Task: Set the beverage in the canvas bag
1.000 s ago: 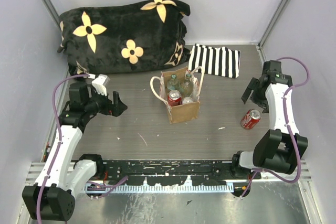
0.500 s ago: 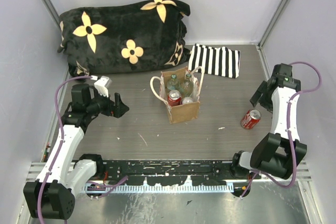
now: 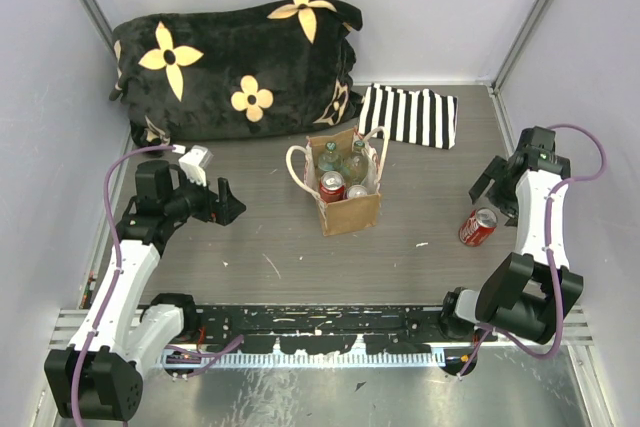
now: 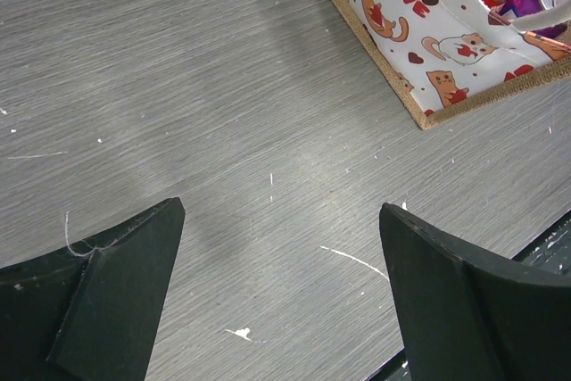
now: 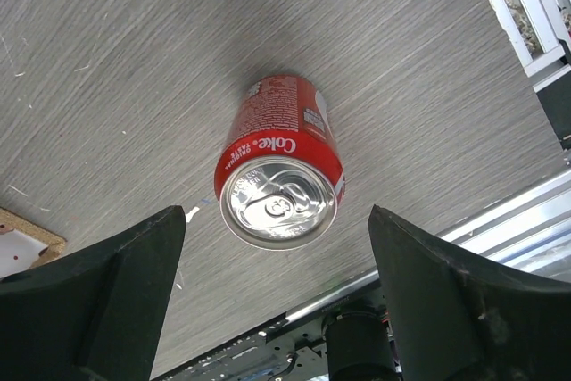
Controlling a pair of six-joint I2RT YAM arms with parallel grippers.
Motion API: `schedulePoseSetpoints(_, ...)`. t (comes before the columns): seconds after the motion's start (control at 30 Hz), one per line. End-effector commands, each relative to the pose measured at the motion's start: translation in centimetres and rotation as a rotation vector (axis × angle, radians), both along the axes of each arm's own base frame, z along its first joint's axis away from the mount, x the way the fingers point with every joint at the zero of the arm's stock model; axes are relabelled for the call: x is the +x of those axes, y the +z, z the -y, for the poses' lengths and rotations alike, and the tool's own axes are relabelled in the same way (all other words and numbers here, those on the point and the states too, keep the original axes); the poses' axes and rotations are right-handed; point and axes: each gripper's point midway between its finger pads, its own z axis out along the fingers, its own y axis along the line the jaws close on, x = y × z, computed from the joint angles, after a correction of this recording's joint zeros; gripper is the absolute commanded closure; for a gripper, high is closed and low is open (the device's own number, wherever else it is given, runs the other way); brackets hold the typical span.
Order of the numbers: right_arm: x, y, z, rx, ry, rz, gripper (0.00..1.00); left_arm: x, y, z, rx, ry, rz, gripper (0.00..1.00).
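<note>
The grey brushed tabletop [image 3: 260, 237], scratched and flecked with white, sits between pale lilac walls [image 3: 430, 7]. The small tan burlap canvas bag [image 3: 350, 212] stands mid-table. The red Coke can [image 5: 281, 118] stands upright at the bag's 4 o'clock. The right gripper [image 5: 276, 225] hangs over the can, jaws spread wide and empty. The left gripper [image 4: 278, 220], at the bag's 9 o'clock, also gapes wide and holds nothing.
</note>
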Motion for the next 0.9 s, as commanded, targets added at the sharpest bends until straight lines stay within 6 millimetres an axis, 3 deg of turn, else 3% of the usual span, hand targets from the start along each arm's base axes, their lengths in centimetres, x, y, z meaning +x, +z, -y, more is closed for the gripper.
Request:
schedulePoseSetpoints(0.0, 0.9, 0.5, 0.1, -0.001, 0.004, 0.053, 0.11, 0.0, -0.2, 0.0, 0.002, -0.01, 0.018, 0.02)
schedulePoseSetpoints(0.27, 0.4, -1.9, -0.2, 0.026, 0.005, 0.008, 0.1, 0.1, -0.5, -0.1, 0.012, -0.013, 0.013, 0.02)
schedulePoseSetpoints(0.5, 0.2, -2.8, -0.2, 0.035, 0.0, -0.01, 0.13, 0.0, -0.8, -0.2, 0.019, -0.016, 0.01, 0.02)
schedulePoseSetpoints(0.73, 0.2, -3.2, -0.3, 0.042, 0.0, -0.022, 0.28, 0.0, -0.8, -0.3, 0.025, -0.015, 0.01, 0.02)
schedulePoseSetpoints(0.87, 0.1, -3.5, -0.5, 0.059, 0.006, -0.036, 0.28, -0.1, -0.8, -0.3, 0.026, -0.015, 0.012, 0.02)
